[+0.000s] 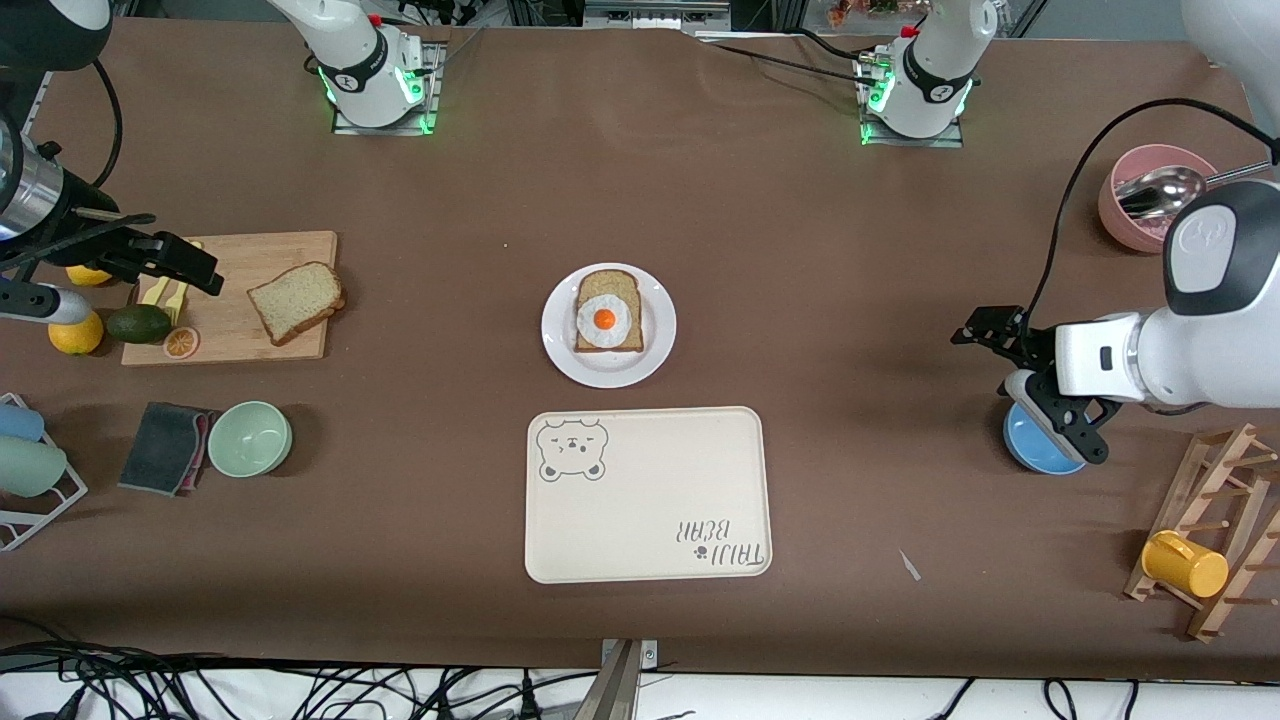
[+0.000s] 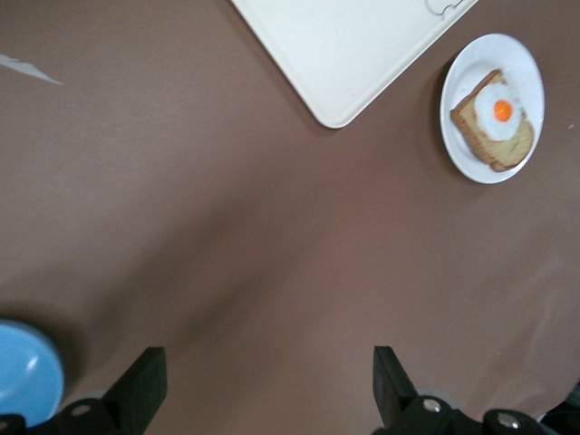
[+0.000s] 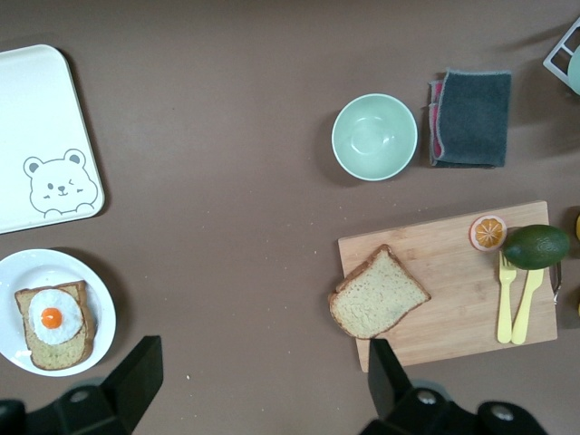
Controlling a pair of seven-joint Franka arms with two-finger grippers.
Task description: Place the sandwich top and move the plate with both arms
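Note:
The sandwich top [image 1: 295, 300], a plain speckled bread slice, lies on a wooden cutting board [image 1: 230, 325] toward the right arm's end of the table; it also shows in the right wrist view [image 3: 379, 294]. The white plate [image 1: 655, 355] sits mid-table and carries a bread slice with a fried egg [image 1: 605, 320]; it also shows in the left wrist view [image 2: 521, 54] and the right wrist view [image 3: 54, 267]. My right gripper [image 1: 175, 262] [image 3: 261, 376] is open and empty, up over the board's end. My left gripper [image 1: 1030, 390] [image 2: 267, 385] is open and empty, over the table beside a blue bowl [image 1: 1040, 455].
A cream bear-print tray [image 1: 650, 500] lies nearer the front camera than the plate. A pale green bowl [image 1: 250, 438] and a grey cloth [image 1: 165, 448] sit near the board. An avocado [image 1: 138, 322] rests on the board. A pink bowl [image 1: 1150, 200] and a wooden rack [image 1: 1215, 520] stand at the left arm's end.

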